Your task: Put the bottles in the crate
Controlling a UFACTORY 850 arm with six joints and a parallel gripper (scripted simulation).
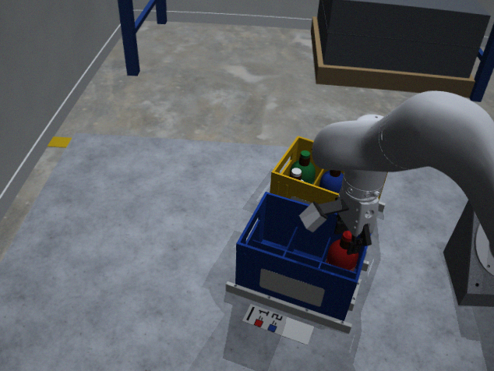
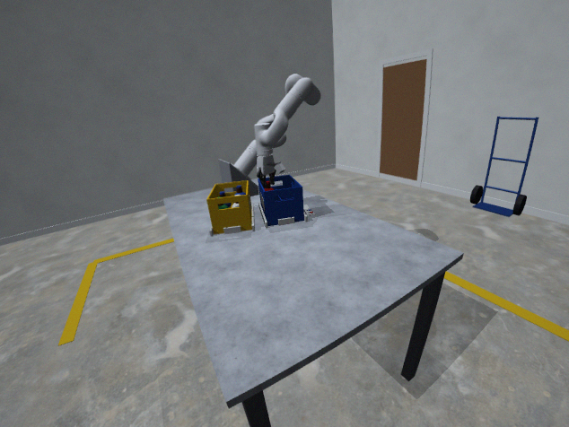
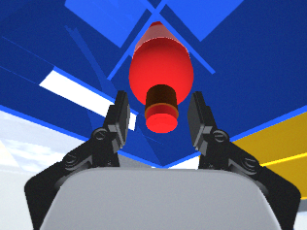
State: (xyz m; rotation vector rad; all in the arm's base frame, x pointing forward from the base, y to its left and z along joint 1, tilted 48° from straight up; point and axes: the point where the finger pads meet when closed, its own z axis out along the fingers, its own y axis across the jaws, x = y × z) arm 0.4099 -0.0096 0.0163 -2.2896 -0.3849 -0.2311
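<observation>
Top view: gray table point(image 1: 119, 247) holds blue crate point(image 1: 293, 287), yellow crate point(image 1: 297, 185) behind it; red bottle point(image 1: 342, 253) stands upright in blue crate corner slot; gripper point(image 1: 358, 241) above cap, jaws open, holding nothing

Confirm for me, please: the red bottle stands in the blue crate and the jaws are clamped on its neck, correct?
Not quite. The red bottle does stand in the blue crate, but the wrist view shows the gripper open, its jaws apart on either side of the neck without touching it.
</observation>
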